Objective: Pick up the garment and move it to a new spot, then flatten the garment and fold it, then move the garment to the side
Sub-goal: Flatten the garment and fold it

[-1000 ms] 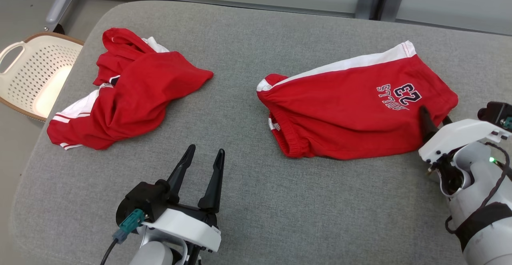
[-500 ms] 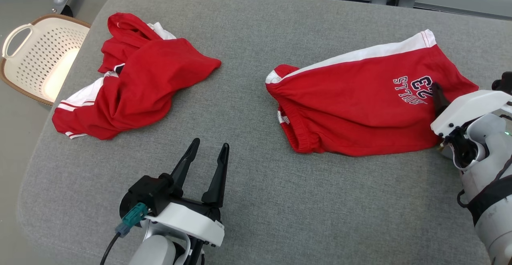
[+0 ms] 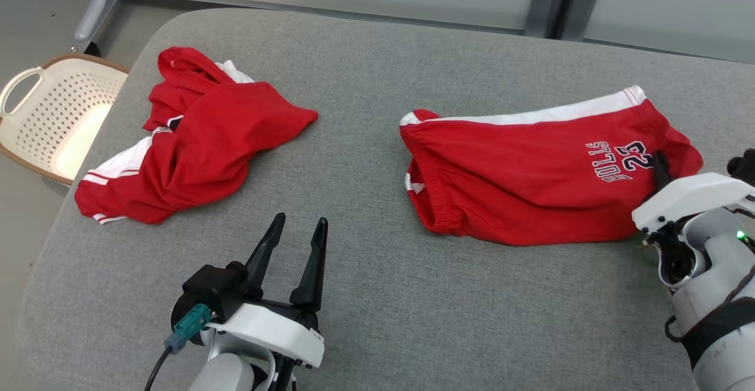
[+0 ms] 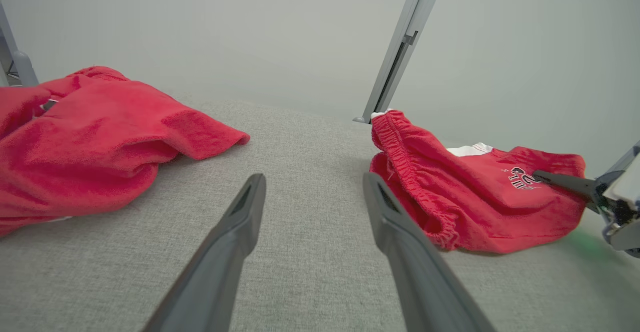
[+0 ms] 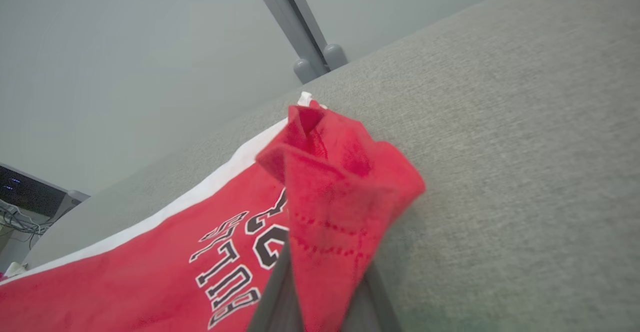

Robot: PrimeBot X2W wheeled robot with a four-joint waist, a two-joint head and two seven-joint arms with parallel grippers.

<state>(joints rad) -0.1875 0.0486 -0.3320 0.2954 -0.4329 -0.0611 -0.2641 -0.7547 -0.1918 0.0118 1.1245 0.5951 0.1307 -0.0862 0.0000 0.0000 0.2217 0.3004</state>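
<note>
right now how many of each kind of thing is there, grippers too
garments: 2, the shorts and the crumpled garment
baskets: 1, the basket
grippers: 2, the left gripper and the right gripper
total: 5

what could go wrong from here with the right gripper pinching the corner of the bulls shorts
1. The right gripper is shut on just a small bunched fold at the leg corner of the shorts. That fold may slip out when the arm lifts.
2. The left gripper is open and well away from the shorts. A one-corner lift would likely leave them hanging crumpled and harder to flatten.
</note>
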